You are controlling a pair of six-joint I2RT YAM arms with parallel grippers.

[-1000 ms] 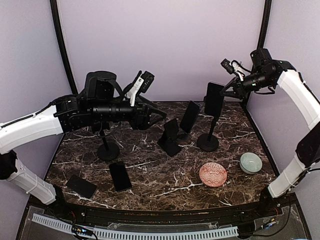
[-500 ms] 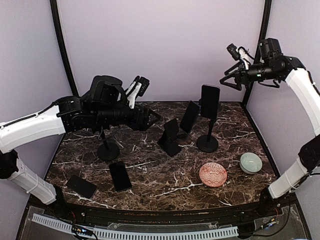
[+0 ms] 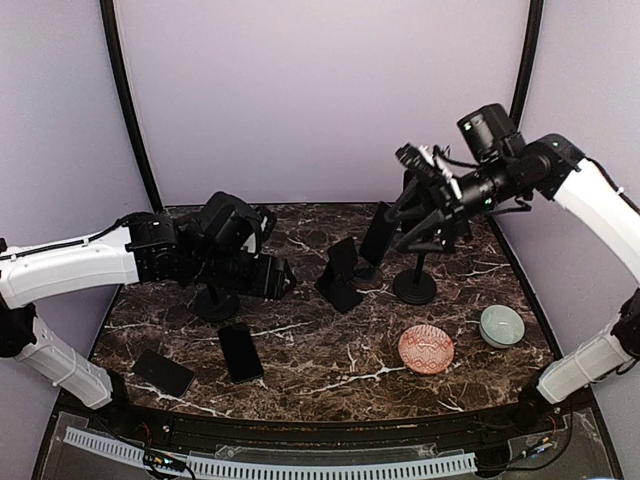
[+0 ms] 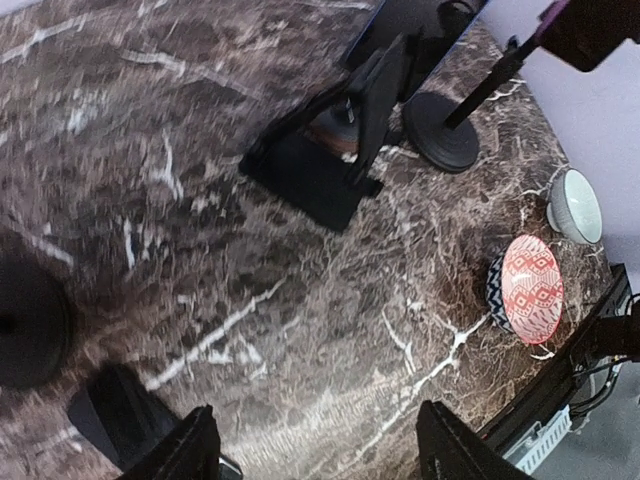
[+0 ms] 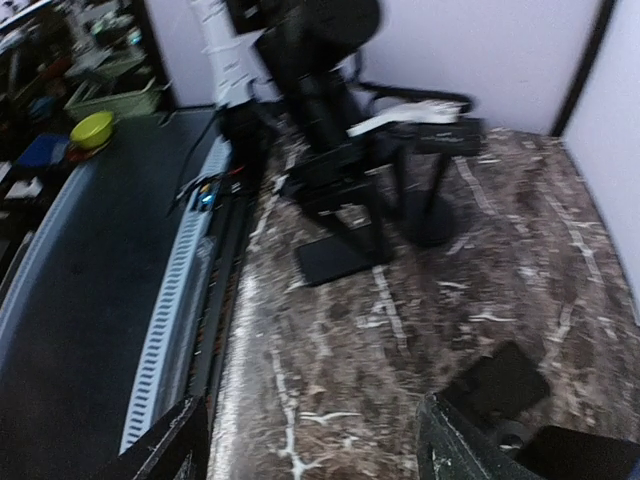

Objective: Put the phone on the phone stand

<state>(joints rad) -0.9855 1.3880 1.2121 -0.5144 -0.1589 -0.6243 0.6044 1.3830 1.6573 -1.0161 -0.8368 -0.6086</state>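
Rightward, red bowl [image 3: 426, 348] beside pale bowl [image 3: 501, 325], left fingers [image 4: 190, 450], right fingers [image 5: 165, 450] splayed, empty.

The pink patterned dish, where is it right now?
In the top view the pink patterned dish sits right of centre, just left of the pale green bowl and nearer the arms than the round-based stand.

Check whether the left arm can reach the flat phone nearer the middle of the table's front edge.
Probably yes. That phone lies flat on bare marble with nothing over it, and the left gripper hangs open above and behind it. The stand base sits beside the path, not across it.
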